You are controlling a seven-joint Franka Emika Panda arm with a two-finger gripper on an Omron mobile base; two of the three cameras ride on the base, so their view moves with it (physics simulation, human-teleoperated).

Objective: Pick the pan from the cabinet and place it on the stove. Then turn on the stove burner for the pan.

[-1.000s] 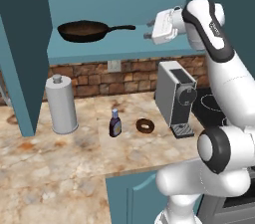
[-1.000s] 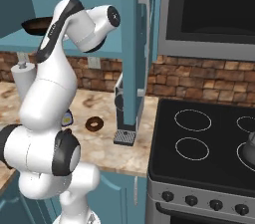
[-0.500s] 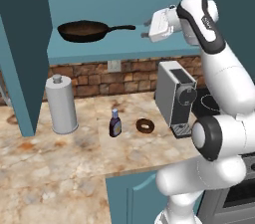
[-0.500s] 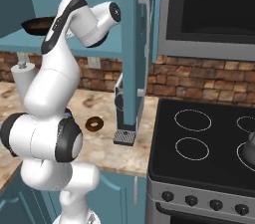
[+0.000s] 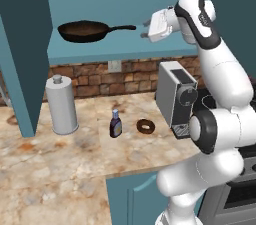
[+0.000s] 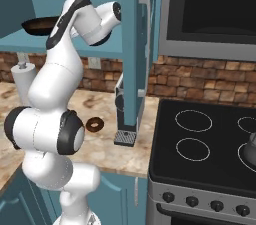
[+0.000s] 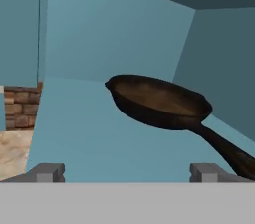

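Pan [image 5: 84,31] on shelf — handle points at the gripper [image 5: 146,28] (jaws wide).

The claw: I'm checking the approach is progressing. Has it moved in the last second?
Yes. In the left base view the open claw has edged left, closer to the tip of the pan handle on the cabinet shelf.

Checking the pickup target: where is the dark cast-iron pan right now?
The dark cast-iron pan sits on the teal cabinet shelf, upper left in the left base view, its handle pointing toward the open gripper.

Glossy white rounded arm [image 5: 220,76], dark joint bands, small grey fingers [image 7: 47,172]
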